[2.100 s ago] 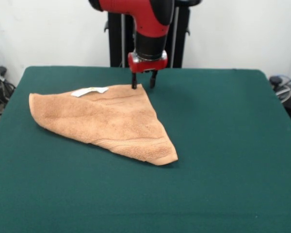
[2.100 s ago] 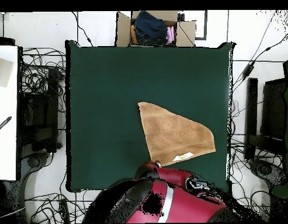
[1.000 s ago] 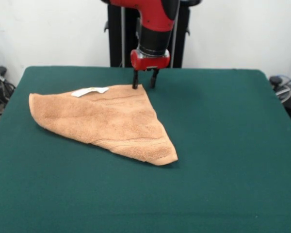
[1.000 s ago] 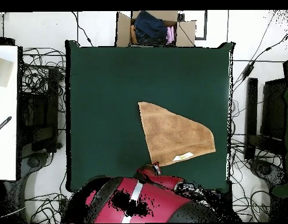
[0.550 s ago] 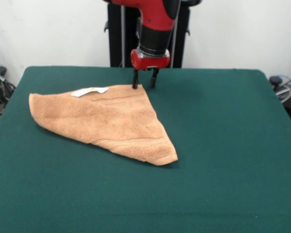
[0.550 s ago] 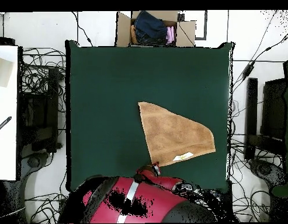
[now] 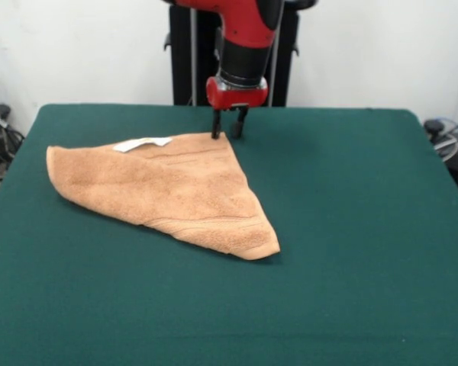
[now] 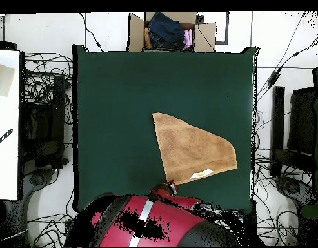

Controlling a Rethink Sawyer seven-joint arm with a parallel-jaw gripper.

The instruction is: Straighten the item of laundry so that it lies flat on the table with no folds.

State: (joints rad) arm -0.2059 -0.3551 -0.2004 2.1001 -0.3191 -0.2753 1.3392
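The orange-tan towel lies folded into a triangle left of centre on the green bench, white label at its far edge. The end effector stands at the towel's far corner, fingers narrowed, not yet pinching it. Best catch only the top layer, then lift and draw it clear to unfold.
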